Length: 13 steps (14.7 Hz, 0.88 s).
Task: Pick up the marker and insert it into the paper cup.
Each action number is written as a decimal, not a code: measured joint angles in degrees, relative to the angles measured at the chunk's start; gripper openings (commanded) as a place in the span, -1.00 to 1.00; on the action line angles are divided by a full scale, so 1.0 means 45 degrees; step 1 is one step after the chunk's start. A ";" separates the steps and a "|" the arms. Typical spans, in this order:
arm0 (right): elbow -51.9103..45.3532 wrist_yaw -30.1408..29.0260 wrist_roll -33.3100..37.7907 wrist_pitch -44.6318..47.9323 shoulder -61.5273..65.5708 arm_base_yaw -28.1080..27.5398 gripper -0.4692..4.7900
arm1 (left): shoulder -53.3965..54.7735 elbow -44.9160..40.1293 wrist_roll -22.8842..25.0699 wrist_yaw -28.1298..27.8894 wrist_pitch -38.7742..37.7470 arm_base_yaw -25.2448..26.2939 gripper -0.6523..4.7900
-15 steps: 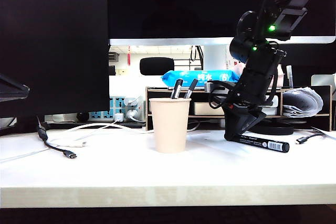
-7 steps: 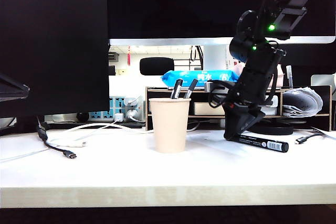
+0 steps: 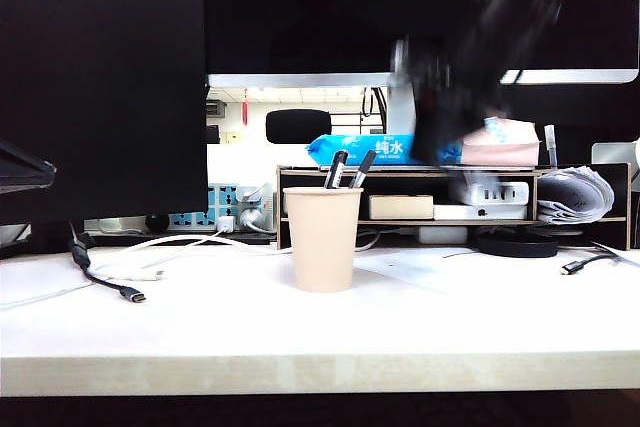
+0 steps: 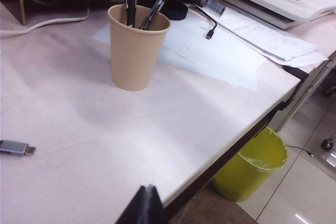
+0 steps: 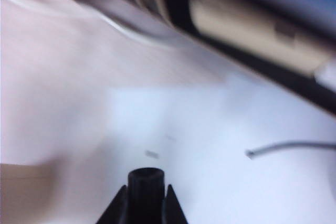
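Our right claw clamps the marker, blurred at upper right above the paper cup; our left claw looks together.

My right arm shows as a dark motion smear in the upper right of the exterior view, raised high, with the right gripper hanging at its lower end, too blurred there for me to read its jaws. In the right wrist view, the right gripper's fingers sit at the bottom centre of the frame, closed in on the round black end of the marker between them. Of my left arm I see only the dark tip of the left gripper at the bottom edge of the left wrist view and at the left edge of the exterior view; its fingers look pressed together, holding nothing.
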 measured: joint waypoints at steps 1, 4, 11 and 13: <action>-0.0010 -0.0753 0.0257 0.0000 -0.0612 0.0000 -0.79 | 0.0000 0.0000 0.0000 0.0000 0.0000 0.0000 -0.78; -0.0010 -0.1477 0.0806 -0.0160 -0.2331 0.0019 -0.79 | 0.0000 0.0000 0.0000 0.0000 0.0000 0.0000 -0.78; -0.4775 -0.2419 0.2939 0.1860 -0.6246 0.0039 -0.77 | 0.0000 0.0000 0.0000 0.0000 0.0000 0.0000 -0.78; -0.6635 -0.2866 0.5158 0.7009 -0.6222 0.0525 -0.59 | 0.0000 -0.0005 0.0000 0.0000 0.0000 0.0000 -0.78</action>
